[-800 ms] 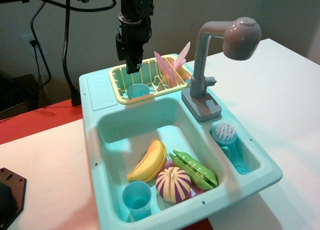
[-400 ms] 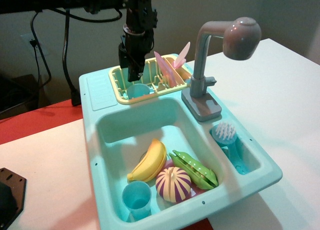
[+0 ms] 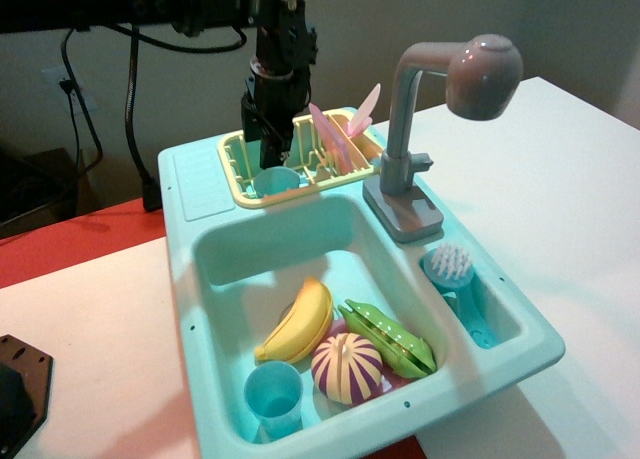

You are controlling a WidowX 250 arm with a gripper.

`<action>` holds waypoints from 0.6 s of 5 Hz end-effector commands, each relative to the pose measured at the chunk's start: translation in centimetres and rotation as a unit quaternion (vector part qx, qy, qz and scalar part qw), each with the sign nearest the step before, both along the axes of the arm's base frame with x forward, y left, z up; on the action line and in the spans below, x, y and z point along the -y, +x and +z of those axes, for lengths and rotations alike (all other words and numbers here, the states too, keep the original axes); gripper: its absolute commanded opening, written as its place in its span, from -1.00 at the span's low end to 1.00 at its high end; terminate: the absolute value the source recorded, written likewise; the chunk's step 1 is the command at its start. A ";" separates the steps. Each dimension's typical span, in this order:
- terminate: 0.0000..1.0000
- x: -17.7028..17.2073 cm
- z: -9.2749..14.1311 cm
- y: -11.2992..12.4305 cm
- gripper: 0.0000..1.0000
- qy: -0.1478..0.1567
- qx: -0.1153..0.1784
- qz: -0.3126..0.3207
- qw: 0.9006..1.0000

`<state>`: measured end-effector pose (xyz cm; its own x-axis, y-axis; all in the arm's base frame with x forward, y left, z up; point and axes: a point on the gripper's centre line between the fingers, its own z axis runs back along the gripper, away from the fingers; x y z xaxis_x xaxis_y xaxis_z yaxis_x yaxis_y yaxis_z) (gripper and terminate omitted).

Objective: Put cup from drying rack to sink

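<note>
**A:** Where is the cup, and where is the claw?

**B:** The light-blue cup point(image 3: 275, 182) sits upright in the near-left corner of the pale yellow drying rack point(image 3: 300, 159), mouth facing up. The black gripper point(image 3: 269, 158) hangs straight down over the rack, its tip just above the cup's far rim. So the cup lies directly below the claw and slightly toward the sink's point(image 3: 200, 249) basin.

**B:** I cannot tell whether the claw is spread or pressed together; the dark fingers blur into one shape. It does not appear to be pinching the cup yet.

**A:** What else is near the rack?

**B:** Pink plates point(image 3: 340, 129) stand in its right half. The basin lies in front of the rack, holding a banana point(image 3: 300, 324), a second blue tumbler point(image 3: 272, 394) and other toy food.

**A:** Any writing or brands?

**B:** None that can be read.
</note>
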<state>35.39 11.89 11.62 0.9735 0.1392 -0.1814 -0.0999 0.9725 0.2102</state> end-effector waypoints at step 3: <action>-1.00 -0.1 -0.7 0.1 -1.00 0.019 0.021 0.007 1.000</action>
<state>35.19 11.63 8.50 0.9699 0.1435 -0.1967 -0.0966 0.9683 0.2304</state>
